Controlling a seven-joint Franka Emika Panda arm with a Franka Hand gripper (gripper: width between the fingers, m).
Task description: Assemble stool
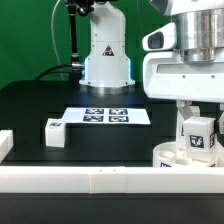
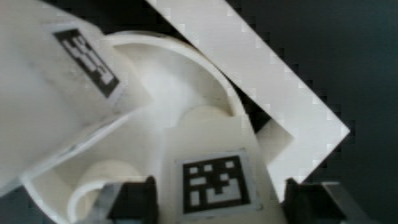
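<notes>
Exterior view: the end effector [image 1: 200, 135] hangs over the near edge of the black surface [image 1: 40, 100], close to the corner at the exterior view's right. Its two fingers are clamped on the sides of the held leg [image 1: 200, 128], which stands upright with its square tag facing the camera. Just under it lies the round seat [image 1: 172, 157], right beside the long white rail [image 1: 100, 182] that runs along that near edge. Whether leg and seat touch cannot be told. A loose leg [image 1: 55, 131] lies toward the edge at the exterior view's left, well apart from the seat. The marker board [image 1: 105, 117] lies flat near the middle.

Wrist view: dark fingers [image 2: 128, 200] flank the held leg [image 2: 214, 172], tag toward the camera. Beyond it is the seat [image 2: 169, 95], with the rail [image 2: 267, 70] slanting past. A third leg [image 2: 80, 60], also tagged, sits at the seat's rim. Whether it is plugged in is unclear.
</notes>
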